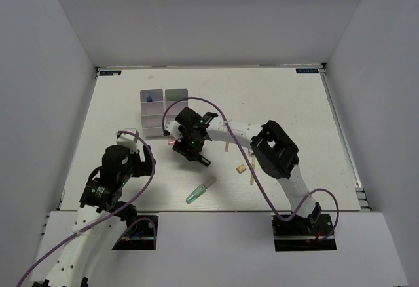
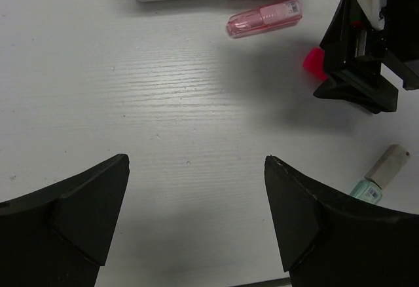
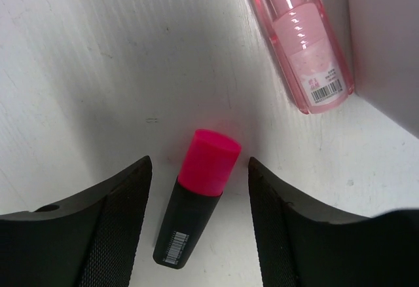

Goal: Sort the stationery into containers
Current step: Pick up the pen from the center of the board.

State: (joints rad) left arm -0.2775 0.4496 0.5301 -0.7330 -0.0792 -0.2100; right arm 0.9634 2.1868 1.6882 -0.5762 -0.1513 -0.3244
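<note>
Just off the near side of the two white trays (image 1: 152, 111), which stand side by side, lies one pink tube (image 3: 301, 44), one end close against a tray wall. Its label carries a barcode and small print too fine to read. One red-black marker (image 3: 196, 198) lies a little nearer than the tube from the trays, pink-red cap pointing toward them and a barcode on the black barrel; no brand is legible. The right gripper (image 3: 200, 162) is low over this marker with its jaws spread, one finger (image 3: 98, 234) on each side of it and a gap showing both sides, so it is not pinching. The left gripper (image 2: 196, 162) hangs over bare table (image 2: 163, 103) on the near-left of the trays, jaws spread wide and holding nothing. One blue item (image 1: 149, 95) sits in the far compartment of the left-hand tray. One pale green marker (image 1: 200, 191) lies well nearer than the trays. One tan eraser (image 1: 241, 168), one wooden pencil (image 1: 252, 174) and one short orange pencil (image 1: 226, 147) lie off to the trays' near-right.
</note>
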